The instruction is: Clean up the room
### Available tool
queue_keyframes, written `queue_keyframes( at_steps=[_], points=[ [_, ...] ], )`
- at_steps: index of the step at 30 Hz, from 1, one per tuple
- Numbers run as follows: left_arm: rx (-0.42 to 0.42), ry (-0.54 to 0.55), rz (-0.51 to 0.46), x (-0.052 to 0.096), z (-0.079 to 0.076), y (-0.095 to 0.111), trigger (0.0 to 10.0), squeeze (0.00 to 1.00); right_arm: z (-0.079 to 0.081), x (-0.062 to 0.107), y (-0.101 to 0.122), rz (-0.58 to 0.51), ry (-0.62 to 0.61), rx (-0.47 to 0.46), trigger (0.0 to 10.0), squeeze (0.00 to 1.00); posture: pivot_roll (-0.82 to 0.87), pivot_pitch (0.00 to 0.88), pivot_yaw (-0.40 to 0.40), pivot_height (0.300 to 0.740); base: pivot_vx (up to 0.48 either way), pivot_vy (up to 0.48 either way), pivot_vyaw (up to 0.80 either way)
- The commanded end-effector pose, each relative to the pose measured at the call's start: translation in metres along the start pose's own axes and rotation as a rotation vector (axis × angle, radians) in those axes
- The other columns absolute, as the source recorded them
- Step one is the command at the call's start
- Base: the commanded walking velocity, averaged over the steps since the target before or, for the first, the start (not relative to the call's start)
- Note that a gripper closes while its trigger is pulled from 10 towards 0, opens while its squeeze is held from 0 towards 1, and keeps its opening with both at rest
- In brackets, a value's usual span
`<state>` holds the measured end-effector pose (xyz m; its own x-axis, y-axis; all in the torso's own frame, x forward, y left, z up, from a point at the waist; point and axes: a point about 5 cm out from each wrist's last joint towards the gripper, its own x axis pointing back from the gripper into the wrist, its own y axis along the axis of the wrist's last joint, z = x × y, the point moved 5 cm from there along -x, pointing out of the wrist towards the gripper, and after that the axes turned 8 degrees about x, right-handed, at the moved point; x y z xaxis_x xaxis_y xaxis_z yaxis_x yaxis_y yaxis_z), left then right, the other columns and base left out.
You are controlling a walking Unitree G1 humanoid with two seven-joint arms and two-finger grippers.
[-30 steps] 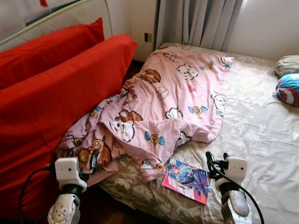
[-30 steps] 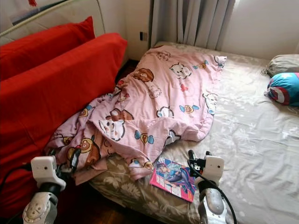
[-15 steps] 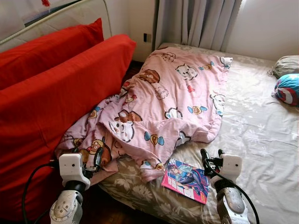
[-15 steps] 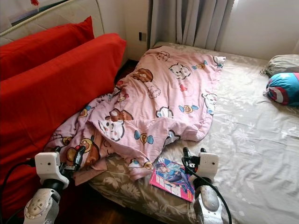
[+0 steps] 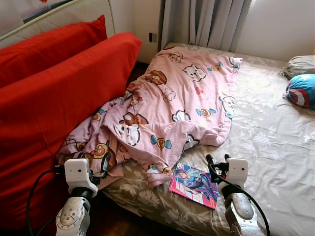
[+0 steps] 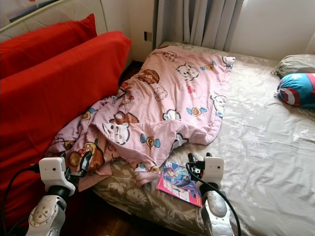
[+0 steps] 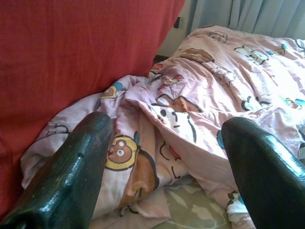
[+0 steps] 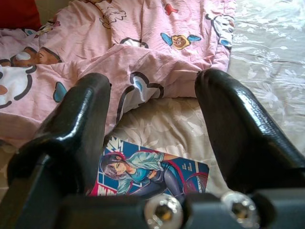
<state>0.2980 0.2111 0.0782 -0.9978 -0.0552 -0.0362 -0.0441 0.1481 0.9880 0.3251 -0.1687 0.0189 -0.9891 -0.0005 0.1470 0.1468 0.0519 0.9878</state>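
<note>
A pink cartoon-print blanket (image 5: 174,101) lies crumpled across the left half of the bed (image 5: 275,147), its lower corner spilling over the bed's near edge. A colourful comic book (image 5: 194,184) lies flat on the sheet near the front edge, also seen in the right wrist view (image 8: 147,174). My right gripper (image 5: 216,162) hangs open just right of the book, above the sheet. My left gripper (image 5: 102,167) is open beside the blanket's hanging corner (image 7: 133,162), holding nothing.
A red sofa (image 5: 54,98) with a red cushion stands close along the bed's left side, leaving a narrow dark gap of floor (image 5: 123,221). A blue round cushion (image 5: 301,91) and a grey pillow (image 5: 298,64) lie at the far right. Curtains (image 5: 204,22) hang behind the bed.
The camera has barely moved. Both grippers have moved slightly forward, the right one nearer the comic book. Nothing has been taken hold of.
</note>
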Motion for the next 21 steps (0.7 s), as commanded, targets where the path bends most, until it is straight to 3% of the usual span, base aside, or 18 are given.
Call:
queue_keyframes(
  at_steps=[1, 4, 21],
  points=[
    [-0.007, 0.009, 0.01, 0.0003, 0.0012, 0.0001, 10.0, 0.0, -0.001, -0.0033, 0.0022, 0.01, -0.002, 0.014, 10.0, 0.0, -0.04, 0.138, -0.044, 0.69, 0.0, 0.0, 0.0],
    [-0.007, 0.01, 0.011, 0.0, 0.0012, -0.0002, 10.0, 0.0, -0.0005, -0.005, 0.0036, 0.01, -0.002, 0.011, 10.0, 0.0, -0.04, 0.139, -0.043, 0.67, 0.0, 0.0, 0.0],
    [-0.002, 0.02, 0.019, -0.0002, 0.0013, -0.0023, 10.0, 0.0, 0.0027, -0.007, 0.0076, -0.009, 0.01, 0.005, 10.0, 0.0, -0.04, 0.147, -0.045, 0.67, 0.0, 0.0, 0.0]
  ],
)
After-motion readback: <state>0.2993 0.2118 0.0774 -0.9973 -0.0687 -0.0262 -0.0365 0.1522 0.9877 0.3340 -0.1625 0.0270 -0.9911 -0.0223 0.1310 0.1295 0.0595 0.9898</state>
